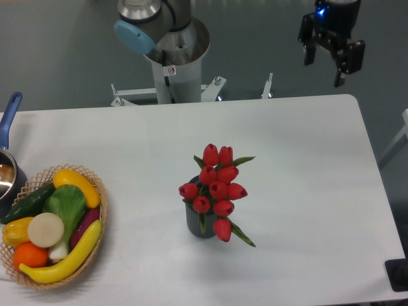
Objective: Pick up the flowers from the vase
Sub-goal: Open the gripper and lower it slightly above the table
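No brand or readable writing shows anywhere; a small sticker on the robot's base column (171, 70) is too small to make out.

The vase (199, 224) stands upright near the middle of the white table (306, 191), and it serves as the landmark here. The flowers (215, 188) sit in it, their red buds spreading wider than the rim and leaning toward the far side and to the right, so that they hide most of the vase's mouth. One bud hangs low over the vase's right side, with a green leaf poking out beside it.

Far to the left of the vase, at the table's edge, lies a woven basket (99, 220) filled with vegetables, partly cut off by the frame. Beyond it a pot with a blue handle (9, 118) is also cut off.

The gripper (325, 65) hangs well up and to the right of the vase, past the table's far edge, its two fingers spread apart and holding nothing. Nothing stands between it and the flowers.
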